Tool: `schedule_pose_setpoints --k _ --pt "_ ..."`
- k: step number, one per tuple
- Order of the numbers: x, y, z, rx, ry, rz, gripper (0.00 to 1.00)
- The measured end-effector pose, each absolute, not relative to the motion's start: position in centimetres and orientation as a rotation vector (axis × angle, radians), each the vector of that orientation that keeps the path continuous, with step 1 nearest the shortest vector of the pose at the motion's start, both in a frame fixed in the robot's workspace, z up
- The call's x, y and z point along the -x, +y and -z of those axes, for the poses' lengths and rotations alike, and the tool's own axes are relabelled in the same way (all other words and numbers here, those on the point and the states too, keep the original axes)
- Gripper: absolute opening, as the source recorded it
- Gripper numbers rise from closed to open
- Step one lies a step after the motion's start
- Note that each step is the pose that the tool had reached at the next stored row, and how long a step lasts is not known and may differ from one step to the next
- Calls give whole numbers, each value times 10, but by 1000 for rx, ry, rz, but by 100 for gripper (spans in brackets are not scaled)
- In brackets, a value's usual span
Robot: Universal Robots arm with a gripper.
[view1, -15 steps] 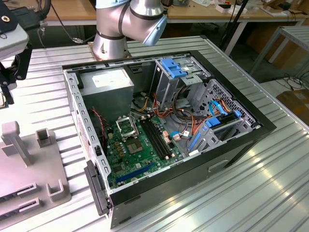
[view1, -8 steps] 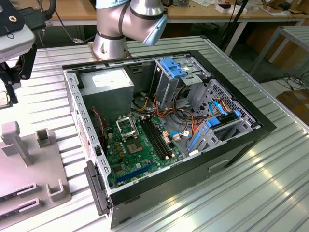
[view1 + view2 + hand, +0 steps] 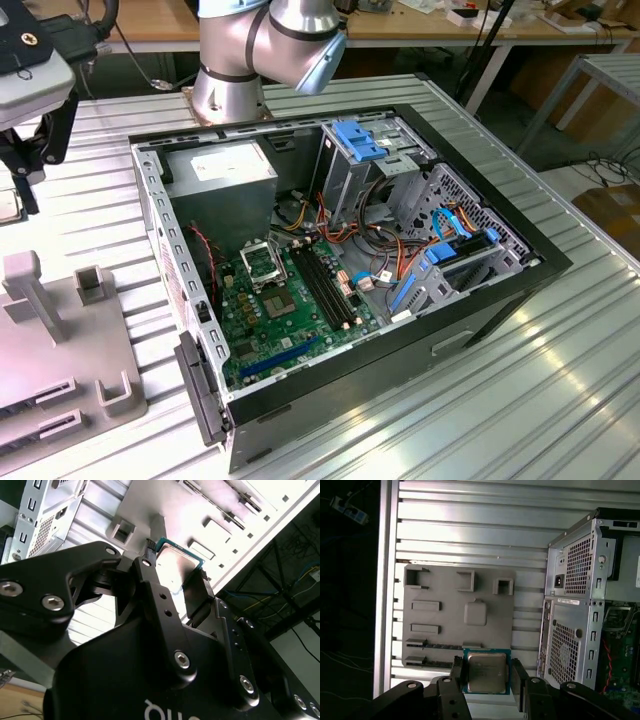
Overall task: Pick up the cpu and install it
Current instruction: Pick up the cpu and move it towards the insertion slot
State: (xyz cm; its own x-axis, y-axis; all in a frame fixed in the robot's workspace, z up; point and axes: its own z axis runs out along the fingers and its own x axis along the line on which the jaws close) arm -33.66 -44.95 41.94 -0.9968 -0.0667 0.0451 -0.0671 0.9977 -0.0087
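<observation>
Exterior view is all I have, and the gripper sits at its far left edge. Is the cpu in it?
Observer: Yes. In the first wrist view the cpu sits in the gripper, silver top facing the camera.
Operator: How is it gripped?
Observer: In the second wrist view the fingers clamp two opposite edges of the chip.
Operator: What lies beyond it?
Observer: The first wrist view shows the grey fixture plate behind the chip, with the computer case beside the plate.
</observation>
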Motion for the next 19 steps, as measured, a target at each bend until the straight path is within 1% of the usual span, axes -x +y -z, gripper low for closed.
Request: schedule_pose_setpoints --k 19 --pt "287 -449 -419 -103 -3095 -16 47"
